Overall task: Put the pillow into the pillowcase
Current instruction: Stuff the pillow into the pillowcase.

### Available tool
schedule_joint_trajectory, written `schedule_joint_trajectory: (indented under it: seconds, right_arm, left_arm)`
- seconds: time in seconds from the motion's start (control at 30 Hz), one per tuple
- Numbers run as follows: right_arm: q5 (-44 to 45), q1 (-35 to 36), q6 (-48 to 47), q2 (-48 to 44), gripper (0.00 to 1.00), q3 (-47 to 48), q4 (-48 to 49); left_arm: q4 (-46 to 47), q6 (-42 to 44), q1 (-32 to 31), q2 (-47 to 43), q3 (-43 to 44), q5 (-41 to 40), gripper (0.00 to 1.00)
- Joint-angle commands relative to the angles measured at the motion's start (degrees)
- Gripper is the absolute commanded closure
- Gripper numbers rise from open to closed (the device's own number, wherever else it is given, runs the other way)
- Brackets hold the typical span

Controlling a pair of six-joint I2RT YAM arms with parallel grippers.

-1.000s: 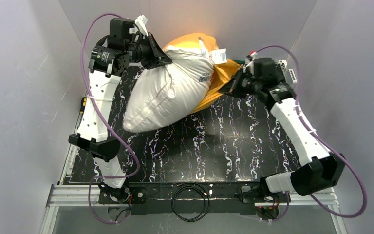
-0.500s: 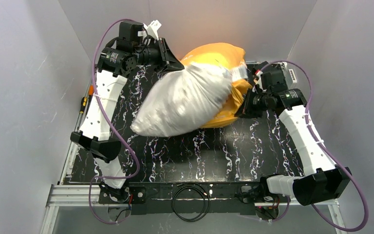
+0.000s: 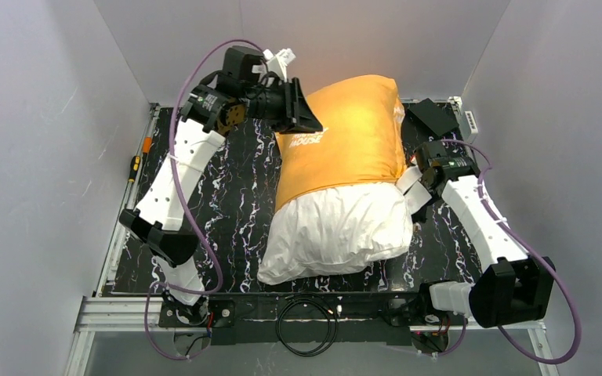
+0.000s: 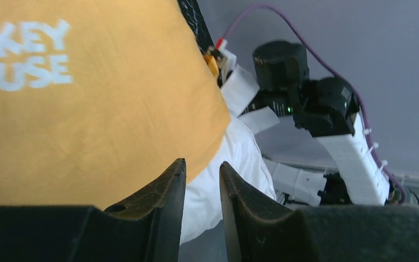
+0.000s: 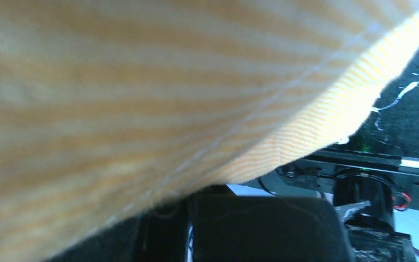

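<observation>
Left gripper (image 4: 202,168): black curved fingers slightly apart, narrow gap, nothing between. Just ahead of fingertips: bright orange fabric pillowcase (image 3: 345,133), smooth, softly creased, bulging, white "MOUSE" lettering facing up. Past its open edge: plump off-white fabric pillow (image 3: 337,231). Far half sheathed in orange, half toward arm bases sticking out, wrinkled, lying on black white-veined marbled tabletop (image 3: 235,204). Right gripper (image 3: 417,175): closed on pillowcase's side hem, fingers hidden under ribbed orange weave. White fabric tags (image 4: 240,87) just beside it.
</observation>
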Motion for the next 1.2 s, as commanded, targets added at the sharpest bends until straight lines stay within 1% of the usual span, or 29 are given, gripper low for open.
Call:
schedule_joint_trajectory:
  seconds: [0.0, 0.13, 0.23, 0.3, 0.4, 0.5, 0.57, 0.63, 0.7, 0.77, 0.83, 0.93, 1.03, 1.17]
  right_arm:
    - [-8.27, 0.22, 4.79, 3.06, 0.99, 9.30, 3.88]
    - [-13.79, 0.26, 8.30, 7.21, 0.99, 13.84, 7.56]
    - [-16.30, 0.27, 11.17, 8.48, 0.99, 15.65, 10.80]
    - [-17.23, 0.25, 12.12, 9.17, 0.99, 17.22, 11.39]
    - [-19.63, 0.22, 14.42, 9.45, 0.99, 17.99, 13.73]
    - [-21.31, 0.22, 17.29, 9.23, 0.99, 18.78, 15.45]
    - [-21.65, 0.26, 17.89, 8.99, 0.99, 19.48, 15.54]
    - [-21.35, 0.18, 17.64, 8.61, 0.99, 19.97, 14.62]
    - [-20.56, 0.18, 16.43, 8.04, 0.99, 19.83, 13.24]
    - [-20.05, 0.18, 14.93, 7.23, 0.99, 19.03, 11.63]
    - [-19.50, 0.18, 13.95, 5.99, 0.99, 17.95, 10.59]
    - [-17.82, 0.18, 10.87, 4.27, 0.99, 16.14, 7.53]
    - [-15.00, 0.18, 6.19, 3.35, 0.99, 14.69, 4.60]
    - [-9.65, 0.18, -0.08, 2.95, 0.99, 14.05, 0.48]
  left_arm:
    - [-0.63, 3.66, -8.06, -4.11, 1.18, 5.40, 0.71]
    - [-1.15, 7.11, -19.10, -5.86, 0.76, 4.40, 0.71]
    - [-1.37, 12.27, -30.03, -6.10, -1.38, -0.10, 0.69]
    - [-1.47, 15.27, -36.19, -4.85, -2.93, -2.47, 0.69]
    - [-1.57, 18.60, -41.78, -1.61, -4.68, -6.66, 0.69]
    - [-0.96, 20.60, -43.97, 1.28, -7.64, -12.55, 0.70]
    - [-0.75, 20.36, -44.04, 2.38, -10.08, -20.29, 0.70]
    - [-0.72, 20.42, -43.46, 2.77, -12.45, -30.75, 0.69]
    - [-0.31, 17.72, -40.46, 2.51, -15.22, -39.30, 0.68]
    - [1.57, 14.93, -35.45, 2.06, -18.44, -40.73, 0.67]
    - [2.92, 12.98, -30.62, 1.95, -20.15, -43.69, 0.61]
    - [4.12, 13.57, -25.84, 2.90, -19.61, -47.53, 0.51]
    - [4.06, 14.50, -21.72, 4.50, -17.82, -47.43, 0.43]
    - [4.02, 13.71, -18.08, 5.74, -16.74, -44.96, 0.41]
